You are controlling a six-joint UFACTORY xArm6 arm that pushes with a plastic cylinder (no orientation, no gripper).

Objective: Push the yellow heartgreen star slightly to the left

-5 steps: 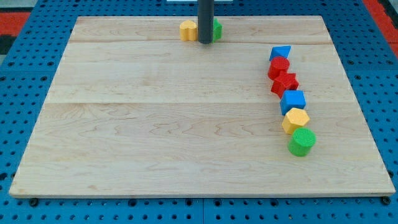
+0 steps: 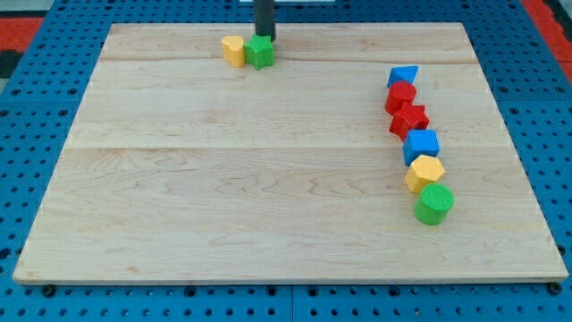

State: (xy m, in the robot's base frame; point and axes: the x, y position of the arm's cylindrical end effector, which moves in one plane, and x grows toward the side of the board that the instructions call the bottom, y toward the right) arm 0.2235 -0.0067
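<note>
The yellow heart (image 2: 233, 50) and the green star (image 2: 260, 52) sit side by side and touching near the board's top edge, left of centre. My tip (image 2: 265, 38) is just above the green star's upper right side, close to or touching it. The rod rises out of the view's top.
A curved column of blocks runs down the view's right: blue triangle (image 2: 403, 76), red block (image 2: 400, 96), red star (image 2: 410, 119), blue cube (image 2: 421, 145), yellow hexagon (image 2: 424, 172), green cylinder (image 2: 434, 203). The wooden board (image 2: 268, 179) lies on a blue pegboard.
The yellow heart and green star have shifted left by about 40 pixels. My tip has moved left and toward the view's top, from between the two blocks to behind the star.
</note>
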